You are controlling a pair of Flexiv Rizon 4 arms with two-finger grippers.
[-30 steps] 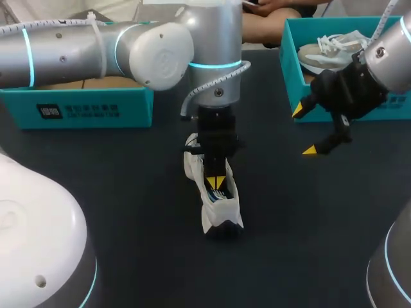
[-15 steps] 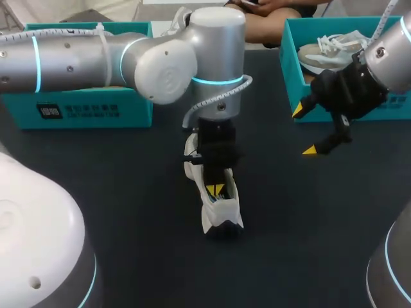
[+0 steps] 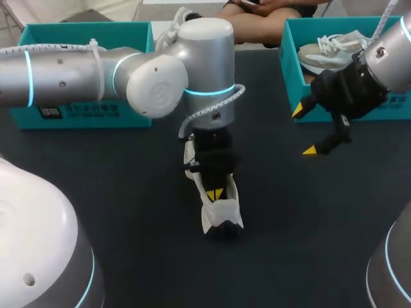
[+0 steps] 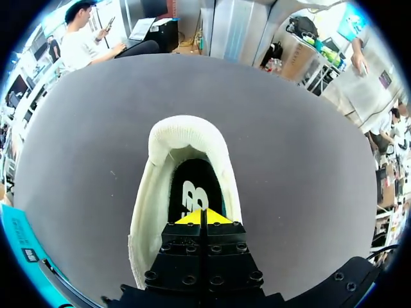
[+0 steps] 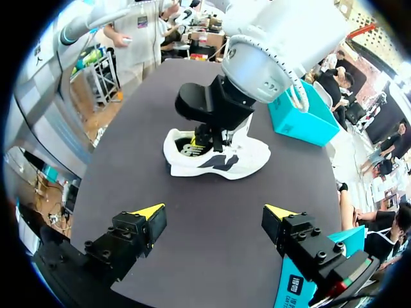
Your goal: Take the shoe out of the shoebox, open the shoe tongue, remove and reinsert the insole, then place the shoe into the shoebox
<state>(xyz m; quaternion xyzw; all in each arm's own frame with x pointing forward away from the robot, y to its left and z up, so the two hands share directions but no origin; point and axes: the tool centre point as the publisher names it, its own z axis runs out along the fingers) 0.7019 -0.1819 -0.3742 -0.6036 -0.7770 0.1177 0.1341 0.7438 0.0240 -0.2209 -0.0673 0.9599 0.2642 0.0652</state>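
A white shoe [image 3: 217,210] lies on the dark table, heel toward me. My left gripper [image 3: 215,193] stands shut inside the shoe's opening. In the left wrist view its joined yellow tips [image 4: 202,217] rest on the dark insole [image 4: 194,191], with the padded heel collar of the shoe [image 4: 183,131] ahead of them. I cannot tell whether the tips pinch the insole. My right gripper [image 3: 304,131] hangs open and empty, off to the right of the shoe. The right wrist view shows the shoe [image 5: 221,157] ahead of its spread fingers [image 5: 149,217], with the left gripper [image 5: 207,137] in it.
A teal shoebox [image 3: 292,83] at the back right holds another white shoe [image 3: 327,52]. A second teal shoebox [image 3: 83,110] stands at the back left, behind my left arm. Dark table stretches around the shoe.
My left gripper has moved down deeper into the shoe, and its arm has shifted a little to the left. The right arm has not moved.
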